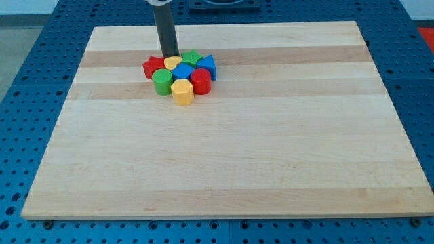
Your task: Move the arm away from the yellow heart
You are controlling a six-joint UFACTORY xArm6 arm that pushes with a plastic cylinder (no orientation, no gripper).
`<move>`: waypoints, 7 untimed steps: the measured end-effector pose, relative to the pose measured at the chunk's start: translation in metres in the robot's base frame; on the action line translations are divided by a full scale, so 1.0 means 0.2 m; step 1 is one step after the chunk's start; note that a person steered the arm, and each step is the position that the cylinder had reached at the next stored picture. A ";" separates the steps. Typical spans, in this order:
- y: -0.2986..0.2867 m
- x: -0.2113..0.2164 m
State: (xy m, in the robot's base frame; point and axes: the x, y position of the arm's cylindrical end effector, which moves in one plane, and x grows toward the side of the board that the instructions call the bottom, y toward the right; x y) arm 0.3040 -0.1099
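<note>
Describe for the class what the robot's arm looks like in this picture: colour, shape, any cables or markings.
Only its end shows: a straight, smooth, dark grey rod, round in section, with a paler fitting at the view's top edge. My tip is blunt. No cables or markings are visible.

One raised view looks obliquely down across the whole board [224, 163].

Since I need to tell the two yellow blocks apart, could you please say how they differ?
The yellow heart lies at the cluster's top edge, right at my tip; the yellow hexagonal block lies at the cluster's bottom edge, farthest from my tip. The yellow heart is hemmed in and partly hidden by neighbours; the yellow hexagonal block shows fully. Both are yellow and sit in the same tight cluster.
</note>
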 end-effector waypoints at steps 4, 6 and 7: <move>0.06 0.00; 0.07 -0.14; 0.37 -0.15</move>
State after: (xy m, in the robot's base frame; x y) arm 0.2743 -0.0362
